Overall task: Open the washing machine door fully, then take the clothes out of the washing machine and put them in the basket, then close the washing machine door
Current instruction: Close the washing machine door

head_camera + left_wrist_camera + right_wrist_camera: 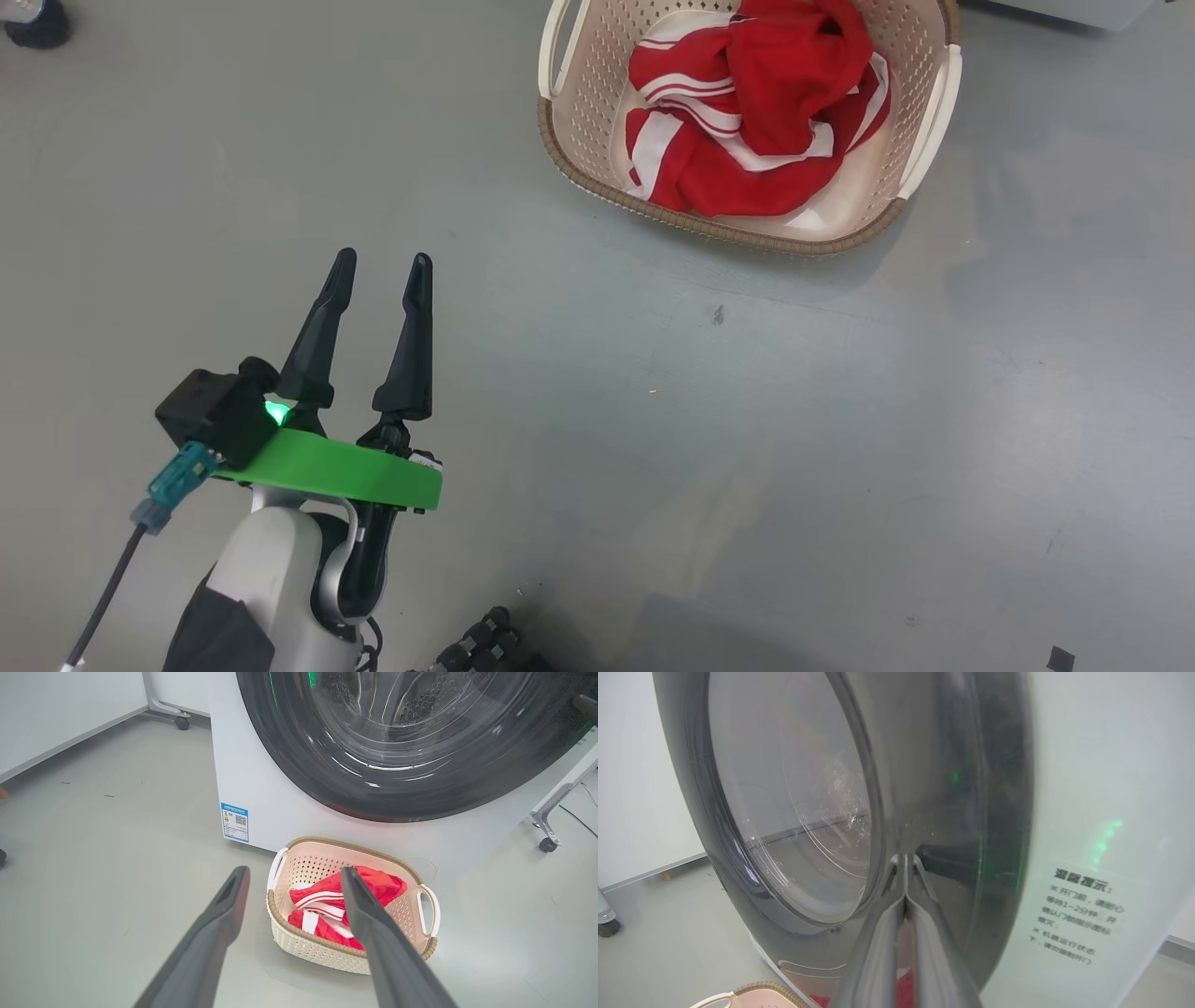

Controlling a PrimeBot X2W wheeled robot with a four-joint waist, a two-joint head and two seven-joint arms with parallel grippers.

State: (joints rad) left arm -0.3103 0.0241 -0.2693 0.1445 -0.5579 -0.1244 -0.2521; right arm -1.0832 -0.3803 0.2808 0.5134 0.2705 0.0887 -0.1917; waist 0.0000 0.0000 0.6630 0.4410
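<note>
The cream basket stands on the grey floor with the red, white-striped clothes heaped inside. My left gripper hangs open and empty above the floor, short of the basket and to its left. In the left wrist view its fingers frame the basket and clothes, which sit right before the white washing machine. The washing machine door lies flat against the machine's front. My right gripper is shut, its tips against the door's black rim beside the glass bowl.
A caster foot sits left of the machine and a wheeled frame leg with a cable sits to its right. White wall borders the floor at the left. A dark wheel shows at the head view's top left.
</note>
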